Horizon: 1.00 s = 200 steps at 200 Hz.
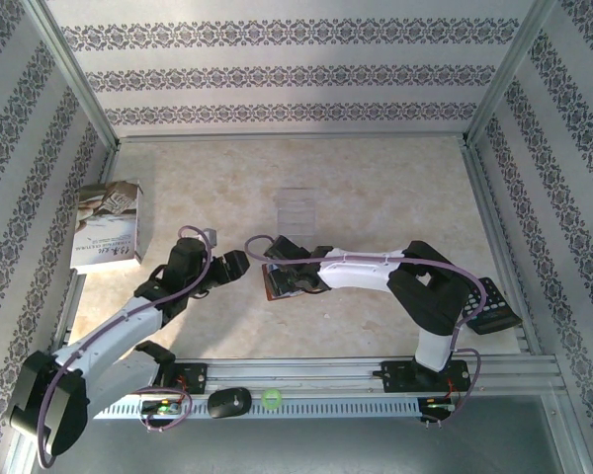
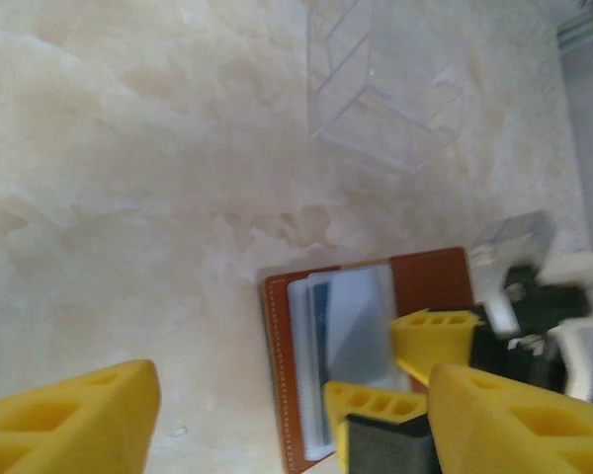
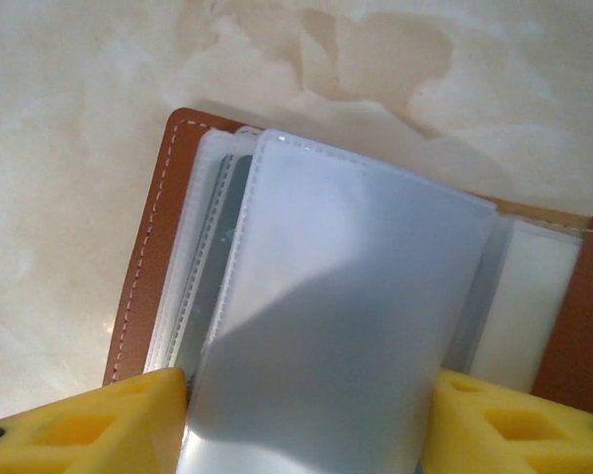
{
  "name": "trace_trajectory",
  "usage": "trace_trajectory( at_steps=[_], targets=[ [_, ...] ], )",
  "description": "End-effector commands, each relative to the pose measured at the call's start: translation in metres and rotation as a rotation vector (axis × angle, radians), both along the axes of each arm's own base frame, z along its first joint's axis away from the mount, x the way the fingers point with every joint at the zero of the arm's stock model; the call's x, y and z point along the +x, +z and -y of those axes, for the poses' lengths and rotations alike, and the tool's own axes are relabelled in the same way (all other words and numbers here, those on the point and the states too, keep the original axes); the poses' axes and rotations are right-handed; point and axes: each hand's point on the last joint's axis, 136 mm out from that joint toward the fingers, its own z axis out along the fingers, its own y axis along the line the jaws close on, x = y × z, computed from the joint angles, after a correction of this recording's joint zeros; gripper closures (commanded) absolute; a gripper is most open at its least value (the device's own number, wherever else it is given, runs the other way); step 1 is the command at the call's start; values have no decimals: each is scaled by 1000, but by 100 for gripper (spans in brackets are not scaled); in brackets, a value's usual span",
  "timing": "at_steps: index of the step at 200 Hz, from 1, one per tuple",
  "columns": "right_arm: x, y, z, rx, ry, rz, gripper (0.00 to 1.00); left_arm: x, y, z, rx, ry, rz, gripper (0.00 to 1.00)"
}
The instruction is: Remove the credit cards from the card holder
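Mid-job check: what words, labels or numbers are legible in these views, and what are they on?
No text reads clearly.
Booklet: cover print too small to read.
Dark keypad device: key markings too small.
Credit card inside the card holder: markings blurred behind the sleeves.

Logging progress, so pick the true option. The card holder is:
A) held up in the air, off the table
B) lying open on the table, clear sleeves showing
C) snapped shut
B: the card holder lies open on the table, its clear sleeves exposed.
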Motion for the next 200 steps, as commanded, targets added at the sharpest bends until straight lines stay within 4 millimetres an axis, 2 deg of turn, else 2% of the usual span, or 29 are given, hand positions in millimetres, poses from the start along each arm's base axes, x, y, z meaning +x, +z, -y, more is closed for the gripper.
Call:
trace_trajectory(
  at_steps=[1,36,75,104,185,200],
  targets=[
    [-12,-16,8,-17,1,-27,45,2,-4,13,-32,-36,1,36],
    [-12,-13,6,21,-6,-15,53,4,-15,29,-19,-75,-19,47],
    [-11,-10,5,56,-25,-3,56,6,-30,50,21,-131,-49,56],
    [-10,-8,7,76,-46,0,55,8,-42,59,70,-158,-73,57],
    [-12,-8,7,105,-66,-10,55,4,-81,58,215,-185,-173,55],
    [-13,-9,6,113,-66,-15,55,3,-83,60,204,-194,-174,48]
  ],
)
